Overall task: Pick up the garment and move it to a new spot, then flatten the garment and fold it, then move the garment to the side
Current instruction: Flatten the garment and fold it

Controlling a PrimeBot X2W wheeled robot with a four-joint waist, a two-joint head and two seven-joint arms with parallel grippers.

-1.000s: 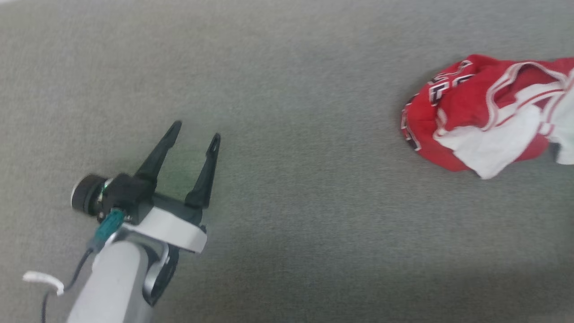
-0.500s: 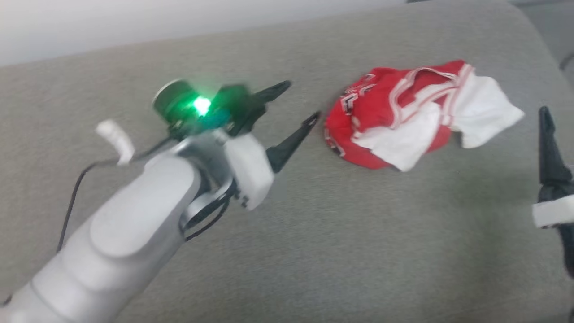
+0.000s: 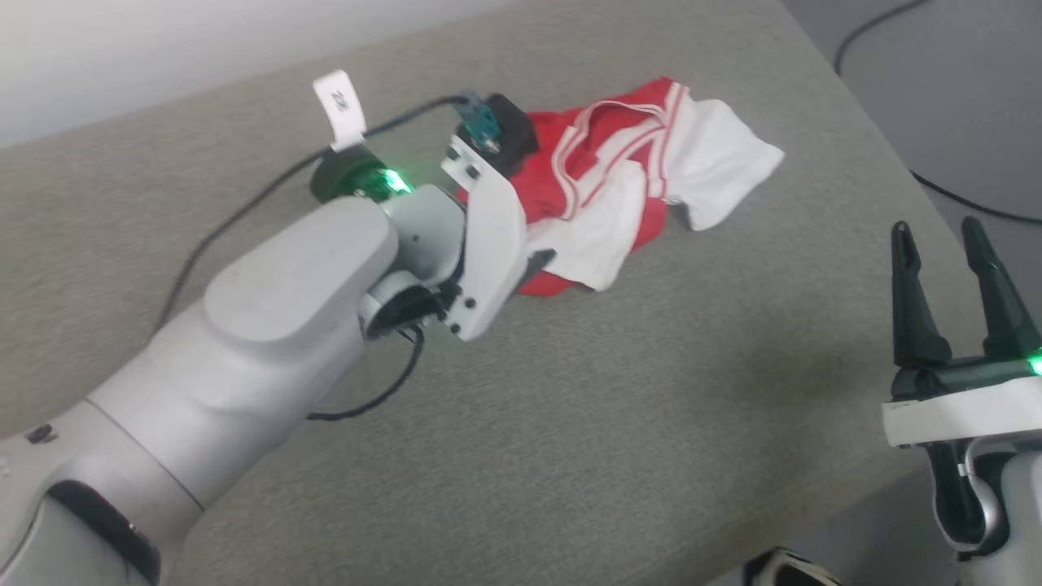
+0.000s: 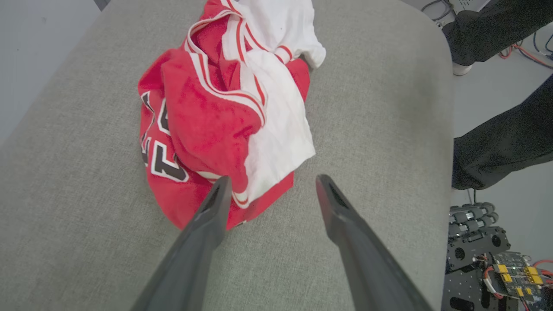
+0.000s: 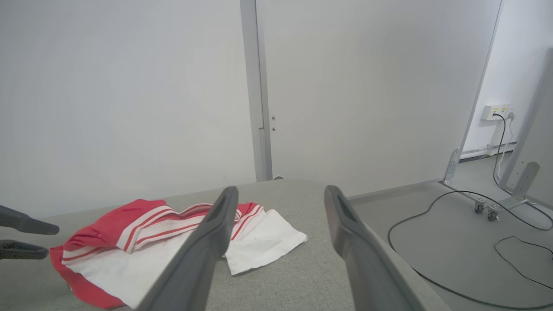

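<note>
The garment [image 3: 627,183] lies crumpled on the grey padded surface [image 3: 586,407], red with white sleeves, striped trim and black lettering [image 4: 166,164]. My left gripper [image 4: 273,179] is open right at its near edge. One fingertip [image 4: 222,185] is over the red hem, the other over bare cushion, and nothing is gripped. In the head view the left wrist [image 3: 480,244] covers the garment's left part. My right gripper [image 3: 934,226] stands open and empty at the surface's right edge, well short of the garment [image 5: 142,233].
The surface's right edge [image 3: 887,155] drops to a grey floor with black cables [image 3: 961,195]. A person's dark-trousered legs [image 4: 497,147] stand beside the surface, above an electronics unit [image 4: 488,255]. A white wall and door frame [image 5: 255,108] rise behind.
The head camera has swung, shifting the whole picture. My left arm has reached across to the garment, still open. The right gripper has come into the head view.
</note>
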